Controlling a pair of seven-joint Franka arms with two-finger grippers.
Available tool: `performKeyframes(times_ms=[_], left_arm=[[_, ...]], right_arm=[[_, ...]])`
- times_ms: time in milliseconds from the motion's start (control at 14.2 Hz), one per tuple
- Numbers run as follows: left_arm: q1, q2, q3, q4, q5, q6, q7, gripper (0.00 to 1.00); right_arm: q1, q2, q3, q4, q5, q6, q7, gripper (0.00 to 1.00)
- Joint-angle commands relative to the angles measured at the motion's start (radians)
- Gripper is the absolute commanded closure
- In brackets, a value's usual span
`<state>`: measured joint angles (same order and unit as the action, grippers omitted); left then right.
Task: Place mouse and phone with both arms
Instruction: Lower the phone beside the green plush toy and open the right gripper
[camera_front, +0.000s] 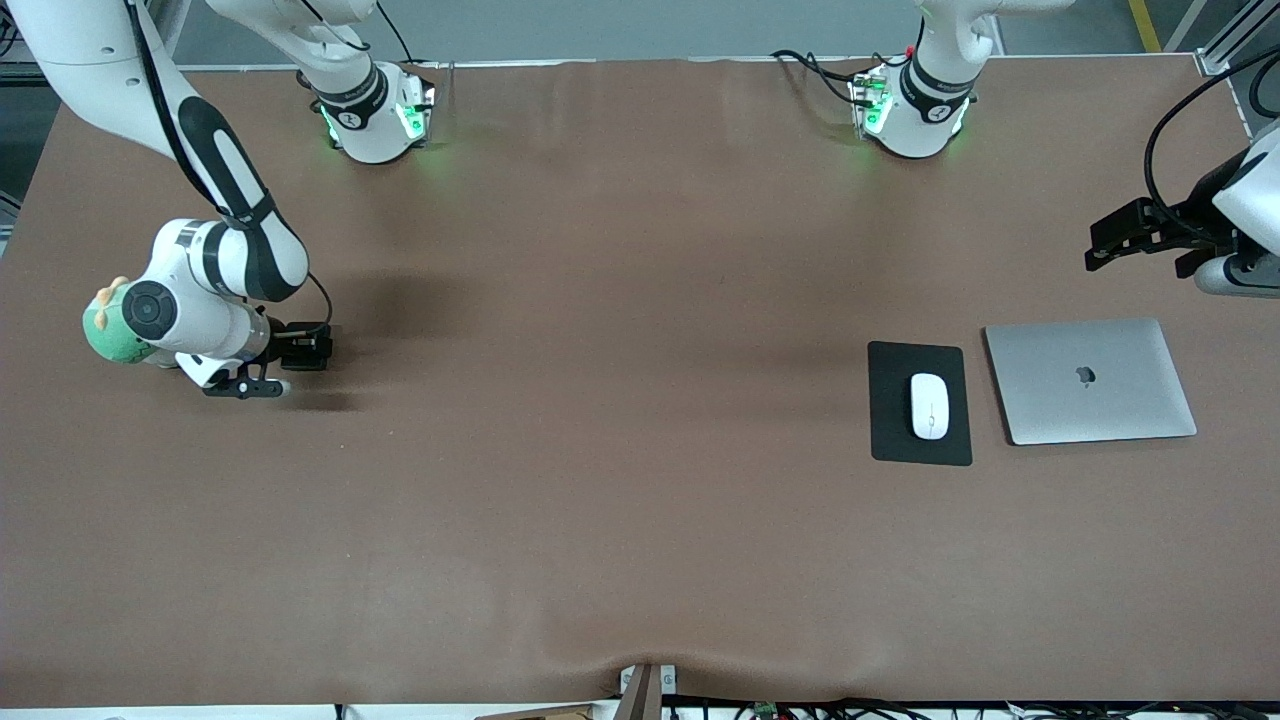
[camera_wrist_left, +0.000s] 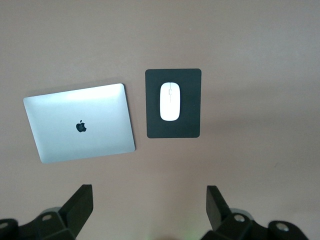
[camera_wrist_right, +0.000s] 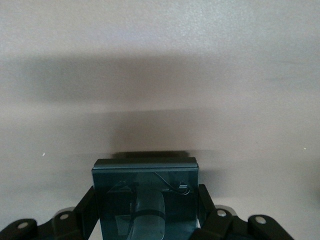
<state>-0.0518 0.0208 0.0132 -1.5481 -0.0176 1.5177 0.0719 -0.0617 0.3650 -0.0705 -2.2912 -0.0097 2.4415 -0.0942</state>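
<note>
From the front view, the small white oval mouse (camera_front: 929, 405) already lies on the flat matte black mouse pad (camera_front: 919, 447), beside the closed silver laptop (camera_front: 1090, 380), toward the left arm's end of the brown table surface (camera_front: 600, 500). The left gripper (camera_front: 1110, 240) hangs over that end's edge, above the laptop's farther side, and holds nothing; this arm waits. The right gripper (camera_front: 285, 385) sits low over the surface near the right arm's end, and something dark shows between its fingers.

In the left wrist view, the left gripper (camera_wrist_left: 150, 205) has its jaws spread wide and empty, with the mouse (camera_wrist_left: 170, 101) centred on the pad (camera_wrist_left: 173, 127) and the laptop (camera_wrist_left: 80, 122) just beside it.

In the right wrist view, the right gripper (camera_wrist_right: 147, 200) is clamped on the small glossy black rectangular phone (camera_wrist_right: 145, 192), held just above the bare surface (camera_wrist_right: 160, 75).

The mouse half looks finished; the phone's placing is the step in hand. The next move likely calls for lowering the phone until it rests flat, then parting the jaws and lifting straight up without dragging it.
</note>
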Motion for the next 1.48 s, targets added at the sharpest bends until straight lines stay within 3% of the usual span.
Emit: performKeyframes(times_ms=[0,70,141,211,282,634,987,1410], left_arm=[[-0.003,-0.002,0.004,0.002,0.021,0.001,0.022,0.00],[-0.003,-0.002,0.004,0.003,0.021,0.001,0.022,0.00],[-0.003,-0.002,0.004,0.003,0.021,-0.001,0.020,0.00],[-0.003,-0.002,0.002,0.003,0.021,-0.001,0.020,0.00],[-0.003,-0.002,0.002,0.003,0.019,-0.001,0.013,0.00],[-0.003,0.001,0.004,0.006,0.019,0.001,0.011,0.00],[-0.003,0.001,0.004,0.006,0.019,0.004,0.011,0.00],[-0.003,-0.001,0.004,0.008,0.021,0.007,0.011,0.00]], right_arm=[[-0.029,-0.023,0.011,-0.019,-0.024,0.010,-0.010,1.00],[-0.029,-0.021,0.011,-0.019,-0.024,0.008,-0.010,0.99],[-0.029,-0.017,0.011,-0.017,-0.024,0.008,-0.010,0.71],[-0.029,-0.014,0.011,-0.016,-0.024,0.008,-0.010,0.31],[-0.030,-0.011,0.011,-0.013,-0.024,0.004,-0.006,0.00],[-0.020,-0.014,0.011,0.027,-0.024,-0.015,-0.012,0.00],[-0.012,-0.009,0.015,0.234,-0.026,-0.220,-0.031,0.00],[-0.007,-0.015,0.023,0.315,-0.027,-0.283,-0.053,0.00]])
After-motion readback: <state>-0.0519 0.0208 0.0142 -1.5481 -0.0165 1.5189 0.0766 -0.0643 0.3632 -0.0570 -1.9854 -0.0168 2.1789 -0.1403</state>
